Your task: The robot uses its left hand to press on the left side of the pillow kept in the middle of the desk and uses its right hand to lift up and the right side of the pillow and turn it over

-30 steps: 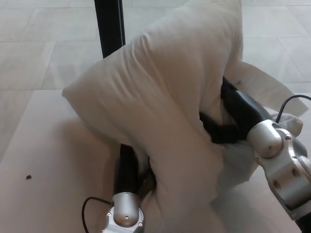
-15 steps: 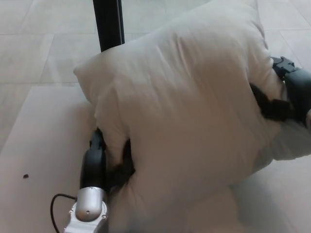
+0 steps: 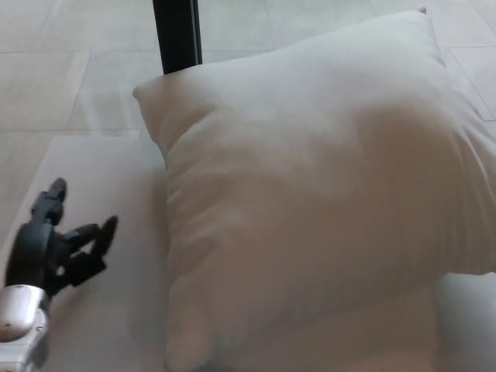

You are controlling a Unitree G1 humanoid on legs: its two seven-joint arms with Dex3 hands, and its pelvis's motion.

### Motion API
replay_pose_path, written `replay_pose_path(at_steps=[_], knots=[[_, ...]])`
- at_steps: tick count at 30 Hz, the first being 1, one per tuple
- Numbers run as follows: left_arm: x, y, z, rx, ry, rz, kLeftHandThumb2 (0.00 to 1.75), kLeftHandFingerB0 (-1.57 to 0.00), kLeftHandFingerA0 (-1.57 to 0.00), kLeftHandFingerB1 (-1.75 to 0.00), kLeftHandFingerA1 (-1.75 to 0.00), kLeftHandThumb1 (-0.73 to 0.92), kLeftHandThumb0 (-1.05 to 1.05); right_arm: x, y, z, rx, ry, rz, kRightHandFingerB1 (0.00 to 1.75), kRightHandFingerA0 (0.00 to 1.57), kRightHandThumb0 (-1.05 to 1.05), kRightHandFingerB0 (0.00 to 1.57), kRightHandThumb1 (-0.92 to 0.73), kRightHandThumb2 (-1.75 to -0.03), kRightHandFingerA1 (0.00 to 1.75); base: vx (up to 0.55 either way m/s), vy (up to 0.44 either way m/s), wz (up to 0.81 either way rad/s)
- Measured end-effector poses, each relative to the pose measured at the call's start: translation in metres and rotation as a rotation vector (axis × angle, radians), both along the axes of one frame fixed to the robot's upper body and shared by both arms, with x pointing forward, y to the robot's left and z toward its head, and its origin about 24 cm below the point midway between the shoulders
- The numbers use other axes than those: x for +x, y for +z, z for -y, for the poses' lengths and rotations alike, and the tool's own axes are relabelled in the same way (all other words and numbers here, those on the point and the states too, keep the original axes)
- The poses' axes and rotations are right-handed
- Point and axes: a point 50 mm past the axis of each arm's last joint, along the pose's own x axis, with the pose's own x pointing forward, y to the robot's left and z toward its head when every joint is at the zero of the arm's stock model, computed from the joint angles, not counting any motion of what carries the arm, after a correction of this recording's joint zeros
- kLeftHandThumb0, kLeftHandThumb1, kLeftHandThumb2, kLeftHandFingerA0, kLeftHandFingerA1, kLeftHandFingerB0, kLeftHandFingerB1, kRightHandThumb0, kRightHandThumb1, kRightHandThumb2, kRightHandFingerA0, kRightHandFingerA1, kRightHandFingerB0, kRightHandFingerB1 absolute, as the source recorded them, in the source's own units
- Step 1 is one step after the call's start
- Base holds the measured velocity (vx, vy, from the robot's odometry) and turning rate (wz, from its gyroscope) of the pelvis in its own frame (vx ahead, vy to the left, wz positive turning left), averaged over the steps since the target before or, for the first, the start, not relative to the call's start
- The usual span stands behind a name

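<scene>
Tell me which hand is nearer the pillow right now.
Left. The left hand is open above the desk just left of the pillow, apart from it. The right hand is not in view.

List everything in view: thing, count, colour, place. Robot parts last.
pillow: one, white, lying flat across the middle and right of the desk, filling most of the view
desk: one, pale off-white top, beneath the pillow, bare at the left
post: one, black, upright behind the pillow's far left corner
floor: pale tiles, beyond the desk
left hand: one, black with a silver wrist, at lower left, open, apart from the pillow
right hand: not in view
</scene>
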Motion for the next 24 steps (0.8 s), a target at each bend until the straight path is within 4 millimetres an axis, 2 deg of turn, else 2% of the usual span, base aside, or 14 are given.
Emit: replay_pose_path(at_steps=[4,5,6,7,11,13,14,15,17,18,19,21,23,24], knots=[[-0.007,0.022,-0.039,0.026,0.063,0.034,0.96,0.00,-0.24,-0.18,-0.60,0.56,-0.75,-0.022,0.001,0.040,0.058,-0.102,-0.001,0.27,0.07,-0.79,0.11,-0.76,-0.64,0.31,0.00,0.000,0.00],[-0.009,0.028,-0.048,0.027,0.082,0.045,0.61,0.00,-0.32,-0.29,-0.55,0.73,-0.76,-0.029,0.000,0.050,0.076,-0.134,-0.004,0.37,0.07,-0.88,0.12,-0.70,-0.65,0.43,0.00,0.000,0.00],[-0.013,0.034,-0.058,0.028,0.106,0.057,0.64,0.00,-0.15,-0.32,-0.98,0.79,-0.96,-0.037,-0.002,0.063,0.095,-0.169,-0.011,0.40,0.03,-1.03,0.03,-0.65,-1.12,0.45,0.00,0.000,0.00],[-0.019,0.039,-0.070,0.030,0.134,0.064,0.62,0.00,-0.35,-0.64,-0.77,0.70,-0.92,-0.048,-0.004,0.076,0.112,-0.209,-0.022,0.57,0.15,-0.99,0.18,-0.52,-0.82,0.63,0.00,0.000,0.00],[-0.046,0.046,-0.106,0.030,0.231,0.051,0.95,0.00,-0.32,-0.38,-0.64,0.53,-0.86,-0.085,-0.018,0.116,0.167,-0.357,-0.050,0.60,0.11,-0.99,0.09,-0.53,-0.96,0.64,0.00,0.000,0.00],[-0.061,0.041,-0.121,0.025,0.275,0.022,0.95,0.00,-0.20,-0.28,-0.58,0.54,-0.76,-0.102,-0.027,0.129,0.187,-0.420,-0.060,0.58,0.11,-1.01,0.02,-0.75,-0.63,0.68,0.00,0.000,0.00],[-0.070,0.035,-0.127,0.013,0.301,-0.001,0.62,0.00,-0.25,-0.35,-0.54,0.71,-0.81,-0.112,-0.033,0.135,0.199,-0.456,-0.069,0.46,0.01,-1.02,0.00,-0.75,-0.68,0.69,0.00,0.000,0.00],[-0.078,0.030,-0.132,0.007,0.317,-0.022,0.95,-0.05,-0.35,-0.30,-0.60,0.55,-0.84,-0.118,-0.038,0.139,0.208,-0.483,-0.078,0.26,0.10,-1.05,0.01,-0.65,-1.08,0.63,0.00,0.000,0.00],[-0.093,0.018,-0.138,0.004,0.347,-0.074,0.96,-0.02,-0.37,-0.22,-0.62,0.56,-0.84,-0.131,-0.049,0.145,0.225,-0.536,-0.100,0.31,0.10,-0.97,0.00,-0.59,-1.03,0.61,0.00,0.000,0.00],[-0.098,0.014,-0.140,0.003,0.355,-0.093,0.60,-0.02,-0.38,-0.34,-0.54,0.67,-0.83,-0.135,-0.053,0.147,0.231,-0.554,-0.108,0.31,0.03,-1.00,0.00,-0.58,-1.02,0.58,0.00,0.000,0.00],[-0.106,0.007,-0.142,-0.002,0.369,-0.121,0.94,-0.01,-0.31,-0.22,-0.60,0.54,-0.82,-0.141,-0.060,0.150,0.241,-0.582,-0.119,0.36,0.14,-1.05,0.00,-0.61,-1.06,0.67,0.00,0.000,0.00],[-0.119,-0.005,-0.145,-0.019,0.393,-0.168,0.61,0.00,-0.37,-0.34,-0.57,0.68,-0.84,-0.150,-0.069,0.154,0.259,-0.625,-0.135,0.34,0.21,-1.02,0.00,-0.62,-1.07,0.71,0.00,0.000,0.00],[-0.137,-0.022,-0.148,-0.058,0.429,-0.224,0.61,0.00,-0.37,-0.34,-0.57,0.68,-0.84,-0.161,-0.079,0.158,0.287,-0.681,-0.140,0.34,0.21,-1.02,0.00,-0.62,-1.07,0.71,0.00,0.000,0.00],[-0.139,-0.024,-0.148,-0.063,0.433,-0.231,0.92,-0.07,-0.44,-0.33,-0.72,0.53,-0.80,-0.162,-0.080,0.158,0.290,-0.688,-0.140,0.39,0.24,-1.01,0.00,-0.64,-1.08,0.74,0.00,0.000,0.00]])
